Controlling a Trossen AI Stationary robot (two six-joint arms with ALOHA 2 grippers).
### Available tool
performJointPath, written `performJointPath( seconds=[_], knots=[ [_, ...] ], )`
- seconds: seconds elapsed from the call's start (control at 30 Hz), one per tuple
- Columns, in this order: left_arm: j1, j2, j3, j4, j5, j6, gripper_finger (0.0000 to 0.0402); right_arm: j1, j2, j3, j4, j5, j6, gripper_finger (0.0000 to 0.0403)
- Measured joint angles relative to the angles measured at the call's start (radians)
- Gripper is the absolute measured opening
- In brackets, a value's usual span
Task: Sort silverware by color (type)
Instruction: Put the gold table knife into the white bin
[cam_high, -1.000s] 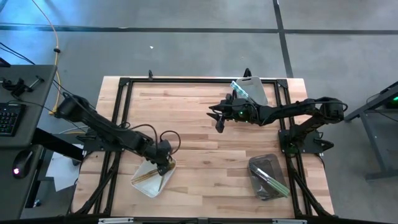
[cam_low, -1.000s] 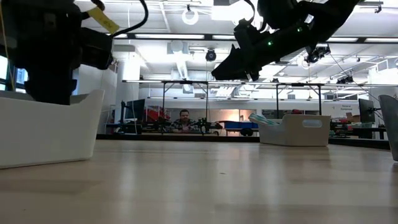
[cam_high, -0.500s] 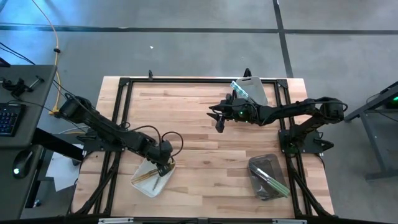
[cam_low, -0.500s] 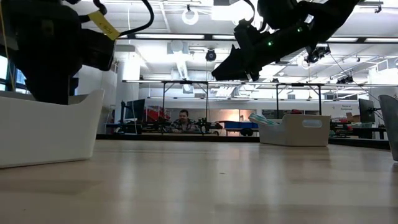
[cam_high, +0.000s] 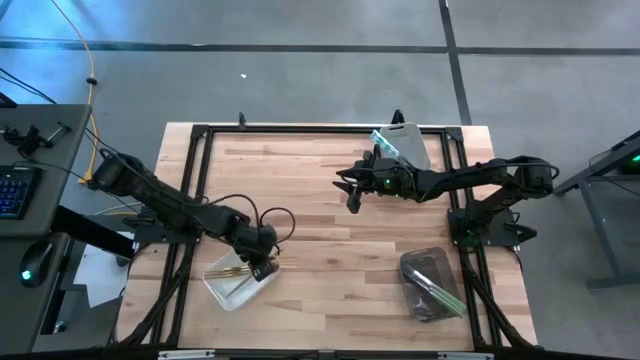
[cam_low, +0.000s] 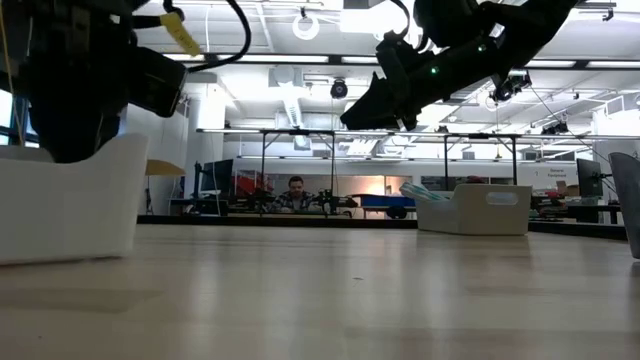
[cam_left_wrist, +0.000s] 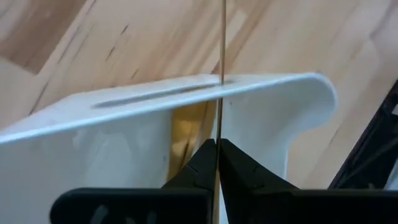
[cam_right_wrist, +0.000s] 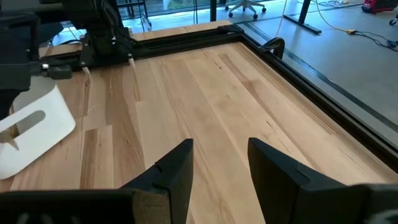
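Gold silverware in white tray

The table is pale wood planks, smooth with a soft sheen. At seven o'clock sits a white tray of smooth matt plastic, holding shiny gold metal cutlery. The grey tray at five o'clock looks translucent plastic.

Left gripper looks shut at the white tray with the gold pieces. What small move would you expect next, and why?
Probably a short, slow pull or slide. The left gripper is shut on a thin piece of the gold silverware, not on the white tray's end wall, so the piece would come with it. The right gripper hangs open over bare wood, waiting.
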Motion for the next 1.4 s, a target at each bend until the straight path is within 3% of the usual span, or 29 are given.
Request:
performJointPath(
  seconds=[0.5, 0.73, 1.13, 1.4],
  knots=[
    [0.086, -0.011, 0.0, -0.128, 0.297, 0.044, 0.0001, 0.0, 0.001, 0.0, -0.011, 0.0, -0.007, 0.0137],
    [0.133, -0.011, 0.0, -0.175, 0.368, 0.102, 0.0001, 0.0, 0.001, 0.0, -0.016, 0.0, -0.007, 0.0137],
    [0.191, -0.011, 0.0, -0.4, 0.477, 0.258, 0.0001, 0.0, 0.001, -0.001, -0.025, 0.0, -0.008, 0.0137],
    [0.177, -0.011, 0.0, -0.419, 0.516, 0.403, 0.0, 0.0, 0.001, -0.001, -0.028, 0.0, -0.008, 0.0137]
  ],
)
